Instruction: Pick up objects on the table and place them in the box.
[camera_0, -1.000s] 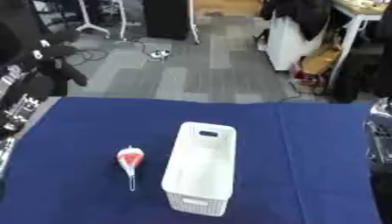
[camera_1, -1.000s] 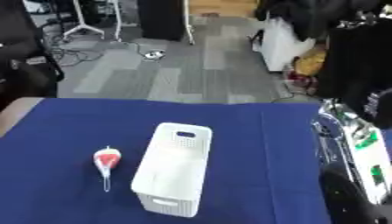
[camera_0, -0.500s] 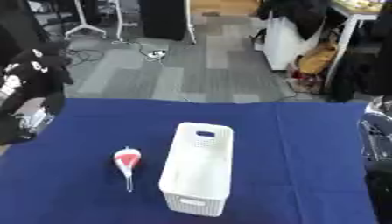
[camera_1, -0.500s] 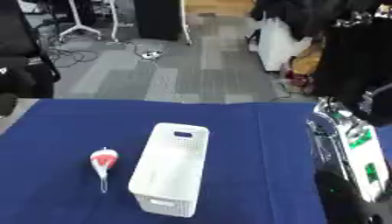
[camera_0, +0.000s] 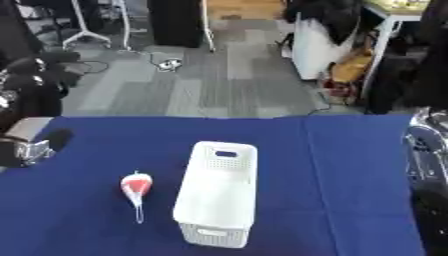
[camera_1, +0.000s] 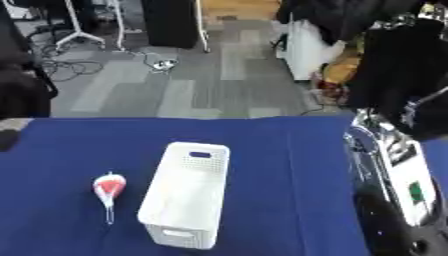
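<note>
Over at the far left edge of the blue table (camera_0: 87, 230), well left of the white box (camera_0: 219, 192), the left hand (camera_0: 31, 150) sits just at the cloth's border, dark and blurry, so I can't tell if the fingers are curled or straight. Next comes the small red and white thing (camera_0: 136, 186) with a thin handle, lying flat just left of the box but not touching it. The box stands upright mid-table, open cloth all around. Right of the box there's a wide bare strip, then the right arm (camera_1: 394, 170) along the table's right edge; its hand is visible. No readable writing anywhere.
</note>
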